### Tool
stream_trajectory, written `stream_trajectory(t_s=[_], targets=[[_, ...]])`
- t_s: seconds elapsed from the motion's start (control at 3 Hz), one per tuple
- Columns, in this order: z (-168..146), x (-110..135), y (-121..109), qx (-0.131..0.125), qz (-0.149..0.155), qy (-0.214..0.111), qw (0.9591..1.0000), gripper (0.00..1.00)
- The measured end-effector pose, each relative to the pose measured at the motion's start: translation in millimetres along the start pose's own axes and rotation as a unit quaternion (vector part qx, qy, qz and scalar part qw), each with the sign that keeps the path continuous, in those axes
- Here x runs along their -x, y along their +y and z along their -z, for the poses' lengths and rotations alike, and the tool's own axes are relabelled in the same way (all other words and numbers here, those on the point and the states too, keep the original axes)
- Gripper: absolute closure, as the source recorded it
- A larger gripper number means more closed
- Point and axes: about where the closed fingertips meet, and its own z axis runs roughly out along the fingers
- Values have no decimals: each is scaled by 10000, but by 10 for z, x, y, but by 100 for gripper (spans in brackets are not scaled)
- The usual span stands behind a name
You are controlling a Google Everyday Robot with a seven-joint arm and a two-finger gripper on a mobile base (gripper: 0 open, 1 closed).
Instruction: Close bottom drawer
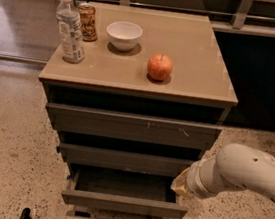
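The bottom drawer (124, 203) is the lowest of three dark grey-brown drawers in the cabinet. It stands pulled out, with its shallow dark interior showing. Its plain flat front faces me near the floor. My gripper (179, 183) is at the end of the white arm that comes in from the right. It sits low, just beside the drawer's right rear corner, below the middle drawer front (126, 160). Most of the gripper is hidden behind the arm's wrist.
The top drawer front (132, 126) bears white scratch marks. On the cabinet top (201, 84) stand a water bottle (70, 29), a can (87, 22), a white bowl (123, 34) and a red apple (160, 66). Speckled floor surrounds the cabinet. A dark wall lies at the right.
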Motion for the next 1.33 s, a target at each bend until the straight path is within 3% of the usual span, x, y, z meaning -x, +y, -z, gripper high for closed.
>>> stream_trajectory(t_s=[0.33,0.67,1.0,1.33], targets=[[-670,-212,48,368,-138,-96,9992,100],[-850,-287,149,563,-230,-109,9981,100],[-851,-287,149,563,-230,-110,9981,100],[-1122,-410,197,600,-218,-208,9977,100]])
